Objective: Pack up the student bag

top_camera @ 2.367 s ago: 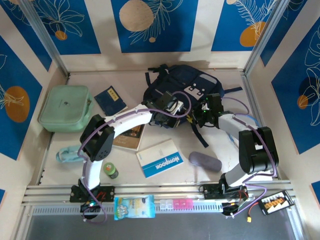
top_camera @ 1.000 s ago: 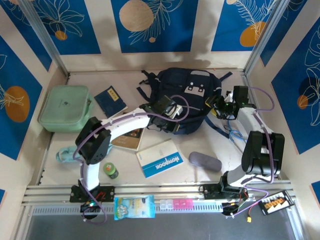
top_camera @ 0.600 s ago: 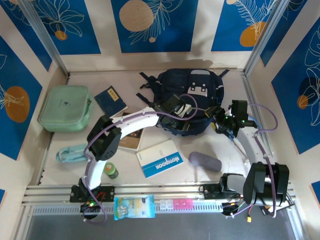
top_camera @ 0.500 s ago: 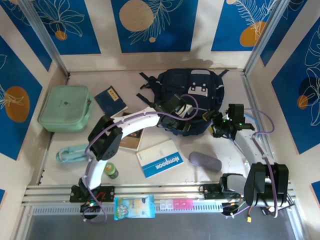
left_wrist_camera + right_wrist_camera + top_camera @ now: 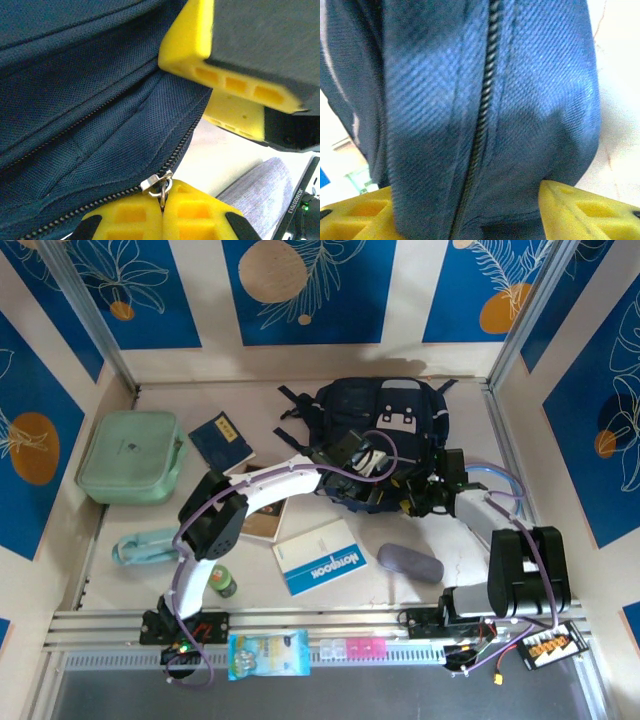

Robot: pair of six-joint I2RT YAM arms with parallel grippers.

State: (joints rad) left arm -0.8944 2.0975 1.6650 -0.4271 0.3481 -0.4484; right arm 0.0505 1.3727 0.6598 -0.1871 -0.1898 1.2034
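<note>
Blue leaf-print wall panels (image 5: 310,290) — pale tabletop (image 5: 250,400), seemingly scuffed.

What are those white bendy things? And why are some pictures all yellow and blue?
Those are two robot arms, the left arm and the right arm, bolted to a table. The big picture comes from a camera up above. The other two come from a little camera on each wrist, so you see that arm's own yellow fingers very close up. On the table lie a navy bag, a green case, a blue book, a notebook and a grey pouch. The left hand is pinched shut on the bag's zip pull. The right hand has a finger on each side of the bag's edge. I can't tell if it is squeezing.
</note>
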